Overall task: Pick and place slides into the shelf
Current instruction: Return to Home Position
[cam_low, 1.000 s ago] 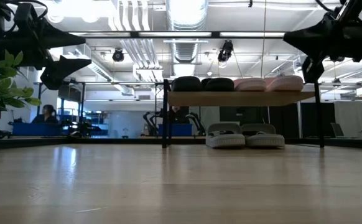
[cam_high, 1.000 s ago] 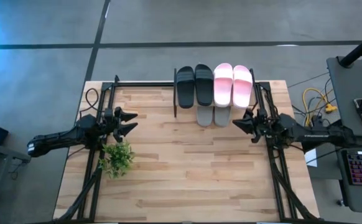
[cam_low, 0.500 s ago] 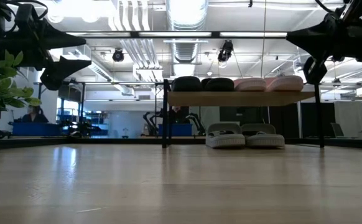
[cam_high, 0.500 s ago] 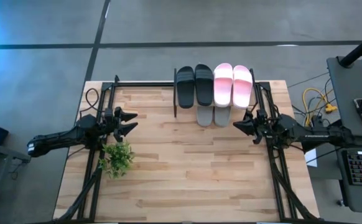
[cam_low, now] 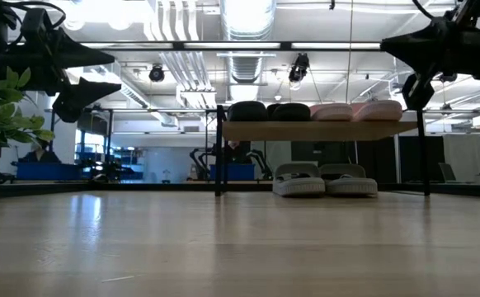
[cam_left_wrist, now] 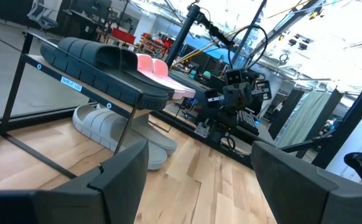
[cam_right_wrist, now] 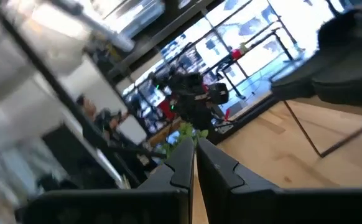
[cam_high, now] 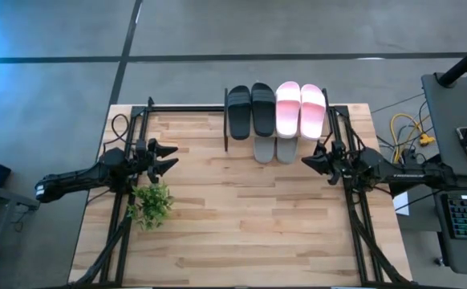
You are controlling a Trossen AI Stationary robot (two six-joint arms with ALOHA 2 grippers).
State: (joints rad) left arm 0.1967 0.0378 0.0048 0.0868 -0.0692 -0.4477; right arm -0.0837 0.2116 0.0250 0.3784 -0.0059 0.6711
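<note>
The shelf (cam_low: 322, 129) stands at the table's far edge. The black pair of slides (cam_high: 251, 110) and the pale pink pair (cam_high: 301, 109) lie side by side on its top board. The grey pair (cam_high: 274, 149) sits on the tier below, heels sticking out toward the near edge (cam_low: 325, 179). My left gripper (cam_high: 168, 158) hovers open above the table's left part and points at the shelf; its wrist view (cam_left_wrist: 199, 180) shows all three pairs. My right gripper (cam_high: 306, 160) hovers shut just right of the grey pair (cam_right_wrist: 193, 155).
A small potted plant (cam_high: 152, 205) stands on the table just near-side of my left gripper. Black frame rails (cam_high: 137, 120) run along the table's left, right and far edges. The middle and near parts of the wooden table (cam_high: 241, 233) are bare.
</note>
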